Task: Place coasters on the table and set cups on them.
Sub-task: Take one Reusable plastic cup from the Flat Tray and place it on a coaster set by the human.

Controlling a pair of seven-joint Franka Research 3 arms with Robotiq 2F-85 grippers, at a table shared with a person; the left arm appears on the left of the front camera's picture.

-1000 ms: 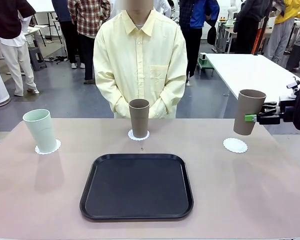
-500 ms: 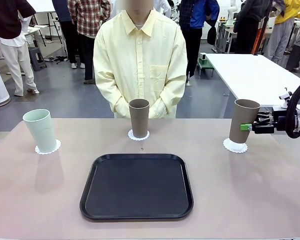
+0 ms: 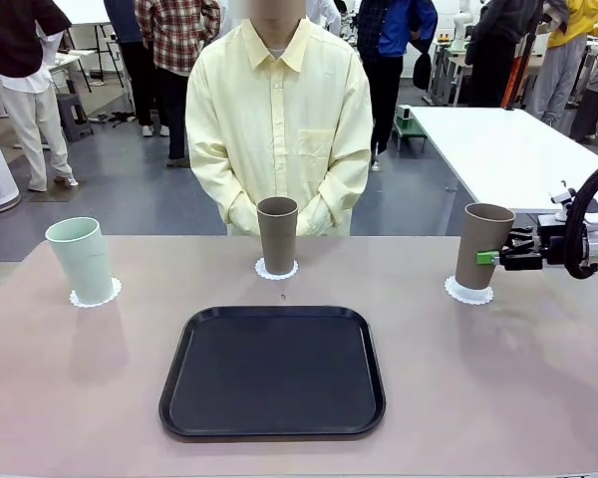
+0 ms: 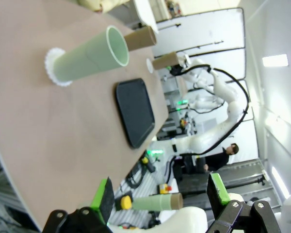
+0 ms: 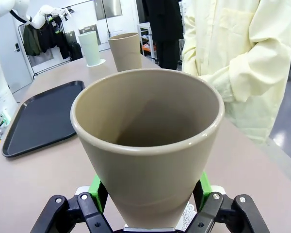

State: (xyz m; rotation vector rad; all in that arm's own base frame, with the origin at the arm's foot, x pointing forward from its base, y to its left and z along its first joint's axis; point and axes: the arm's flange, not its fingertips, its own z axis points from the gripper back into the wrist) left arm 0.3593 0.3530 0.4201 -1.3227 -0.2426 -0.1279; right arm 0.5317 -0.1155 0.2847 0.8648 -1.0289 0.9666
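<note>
Scene: A person in a pale yellow shirt (image 3: 279, 119) stood at the far side of the table (image 3: 100, 398), hands clasped, as the robot worked on the last of three place settings.

Right gripper: The right gripper (image 3: 490, 258) was clenched on the third cup (image 3: 478, 247), a taupe-brown tumbler; in the right wrist view its green pads (image 5: 98, 188) pressed the wall on both sides, low on the taper.

Third cup: It was at the table's right side with its base at the right coaster (image 3: 468, 292), leaning slightly; whether it rested flat could not be told.

Other cups: The mint cup (image 3: 80, 259) stood on the left coaster (image 3: 95, 294), and the middle taupe cup (image 3: 277, 234) on the centre coaster (image 3: 277, 269), just before the person.

Left gripper: The left gripper (image 4: 160, 199) hung with fingers spread and nothing between them, well apart from the mint cup.

Tray: A black tray (image 3: 272, 370) lay bare at the table's centre.

Handling: The tumbler looked light, stiff and matte, so likely not slippery; being tall and narrow-based, it would probably tip easily. A side hold below mid-height, as here, seemed soundest. The paper coaster looked flimsy and apt to shift.
</note>
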